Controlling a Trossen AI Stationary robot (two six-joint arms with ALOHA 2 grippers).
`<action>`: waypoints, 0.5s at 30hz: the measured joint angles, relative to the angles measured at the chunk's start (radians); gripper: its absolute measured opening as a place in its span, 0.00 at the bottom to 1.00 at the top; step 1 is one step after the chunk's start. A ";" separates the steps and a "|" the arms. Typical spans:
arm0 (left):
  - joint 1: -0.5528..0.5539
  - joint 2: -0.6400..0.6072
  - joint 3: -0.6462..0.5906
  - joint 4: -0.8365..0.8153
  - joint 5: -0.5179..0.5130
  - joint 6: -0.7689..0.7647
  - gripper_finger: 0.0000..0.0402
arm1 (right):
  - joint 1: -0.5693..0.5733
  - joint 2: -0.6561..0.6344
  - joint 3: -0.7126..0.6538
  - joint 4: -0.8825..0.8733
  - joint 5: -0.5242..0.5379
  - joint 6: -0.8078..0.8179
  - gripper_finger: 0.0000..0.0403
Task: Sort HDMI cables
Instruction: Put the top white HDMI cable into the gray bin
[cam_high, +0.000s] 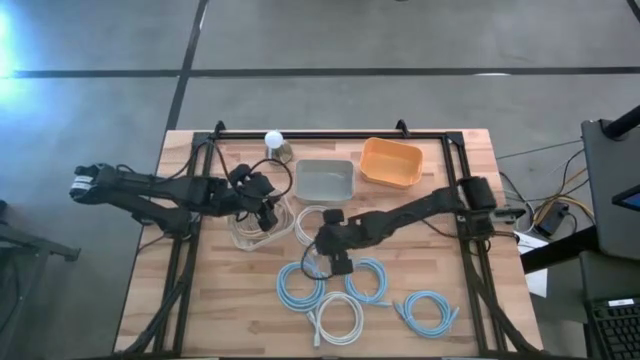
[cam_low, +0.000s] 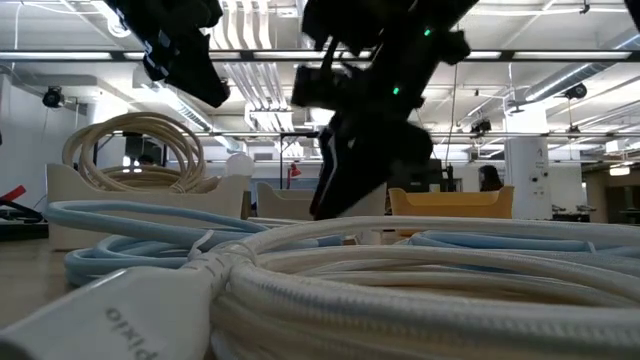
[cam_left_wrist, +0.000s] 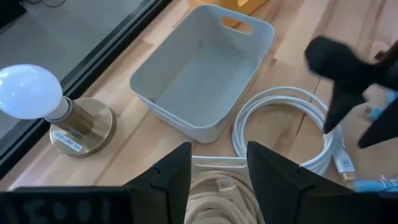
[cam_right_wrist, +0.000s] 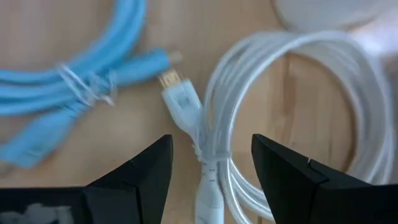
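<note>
The white HDMI cable (cam_right_wrist: 273, 118) lies coiled flat on the bench (cam_high: 200, 320) just in front of the grey bin (cam_high: 325, 179), and its plug end and tied neck (cam_right_wrist: 189, 124) run straight between the fingers of the right gripper (cam_right_wrist: 210, 163), whose jaws stand partly open and hold nothing. To take it well, the jaws should come straight down over the bundled neck, where the strands are tied together, rather than over the loose outer loops, so that the whole coil lifts as one and no single turn slips free. A light blue cable (cam_right_wrist: 81, 81) lies just beside that plug, near enough to be caught by a finger, so the approach wants to keep to the white side. Further light blue coils (cam_high: 300, 285) and another white coil (cam_high: 336, 320) lie nearer the bench's front edge, apart from this grasp. The left gripper (cam_left_wrist: 217, 171) hangs over the beige cables (cam_high: 262, 222), which sit heaped in a white bin (cam_high: 241, 238) beside the grey one; its jaws are partly open, with the beige coil lying right beneath them, though I cannot tell whether the fingers grip it. The orange bin (cam_high: 390, 161) stands beyond the grey bin, and a bulb lamp (cam_left_wrist: 46, 106) stands near the bench's far rail.
</note>
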 joint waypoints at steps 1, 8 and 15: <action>0.000 0.000 0.000 0.001 0.000 0.001 0.40 | -0.006 0.020 0.016 -0.019 0.001 0.000 0.53; -0.001 -0.004 0.000 0.000 0.001 0.008 0.40 | -0.017 0.119 0.099 -0.082 0.091 0.005 0.53; -0.002 -0.005 0.000 0.000 -0.004 0.009 0.40 | -0.020 0.102 0.101 -0.111 0.071 -0.010 0.34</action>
